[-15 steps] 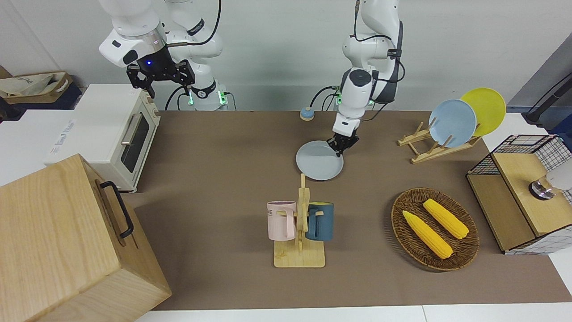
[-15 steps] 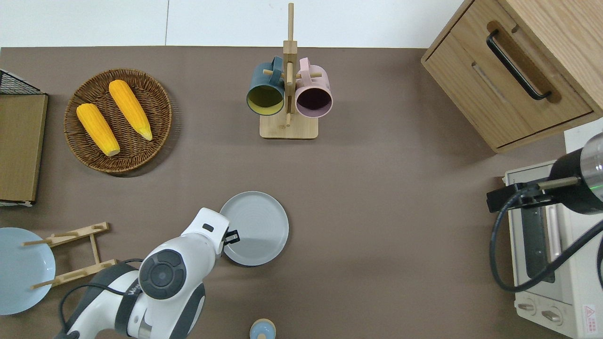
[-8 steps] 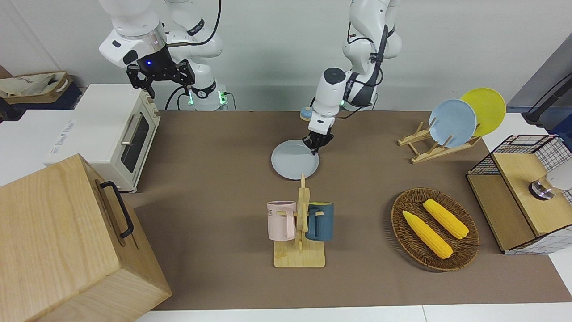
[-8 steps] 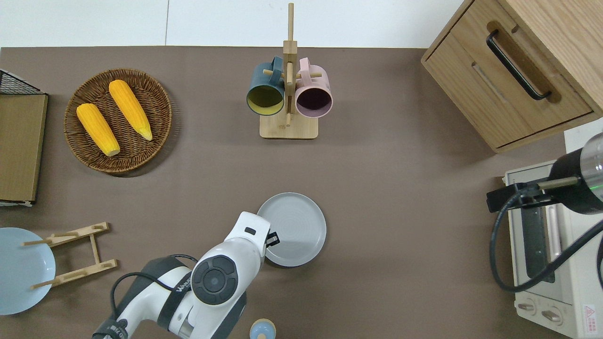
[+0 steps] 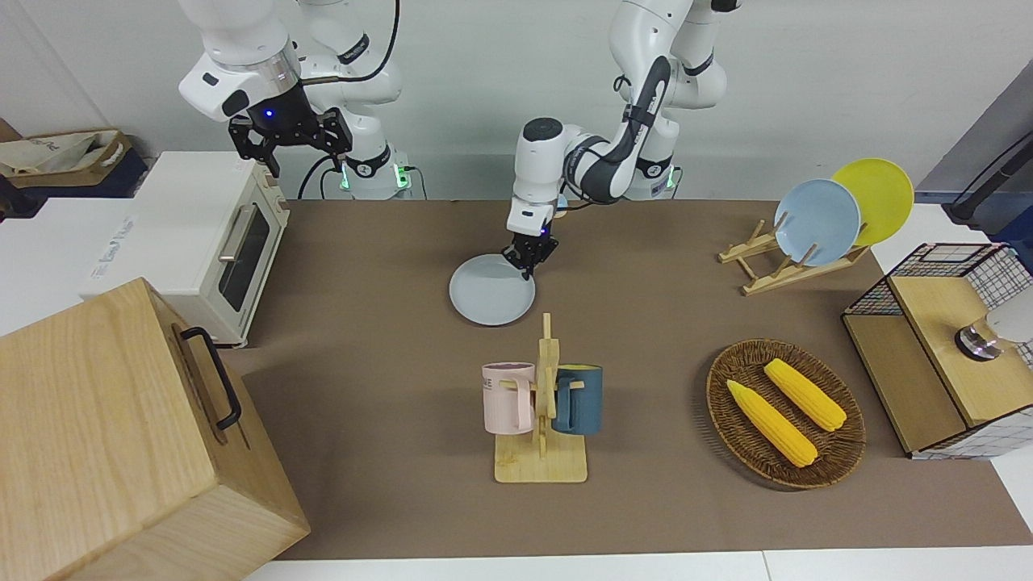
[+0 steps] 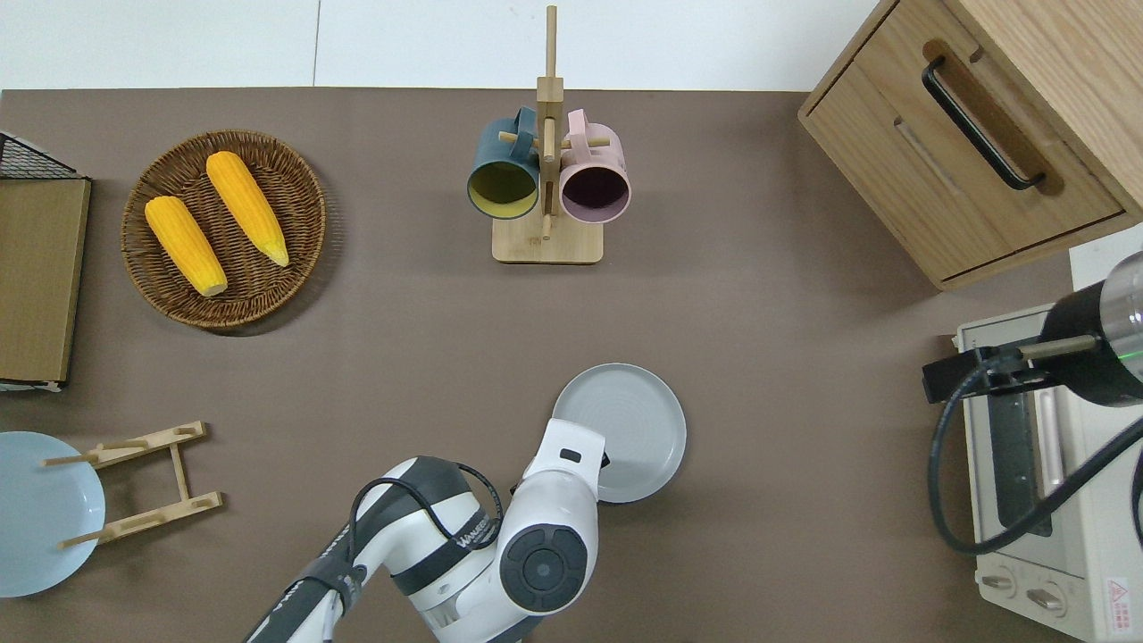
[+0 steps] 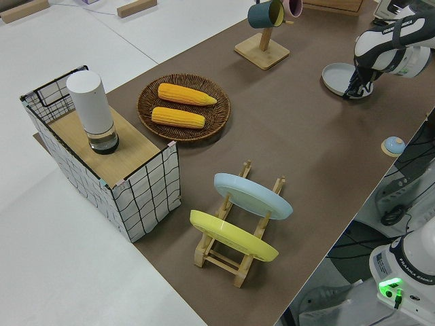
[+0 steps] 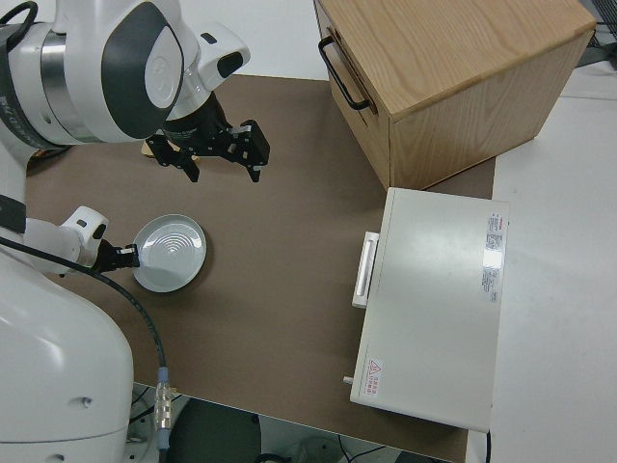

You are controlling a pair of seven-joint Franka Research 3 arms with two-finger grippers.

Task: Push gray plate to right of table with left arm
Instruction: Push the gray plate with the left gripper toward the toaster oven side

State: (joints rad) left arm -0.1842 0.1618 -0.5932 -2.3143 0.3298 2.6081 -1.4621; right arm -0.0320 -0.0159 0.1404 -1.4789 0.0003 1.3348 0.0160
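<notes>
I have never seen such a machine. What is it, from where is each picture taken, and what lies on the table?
These are two white robot arms at one table, each ending in a black two-finger gripper. One picture faces the robots, one looks straight down, and two look from the sides.

The left gripper is low at the edge of the gray plate, on the side toward the left arm's end; it holds the plate by its rim. The right gripper is parked, fingers open.

Also on the table: a mug stand with a pink and a dark blue mug, a basket with two corn cobs, a rack with a blue and a yellow plate, a wooden cabinet, a small white oven and a wire crate.
</notes>
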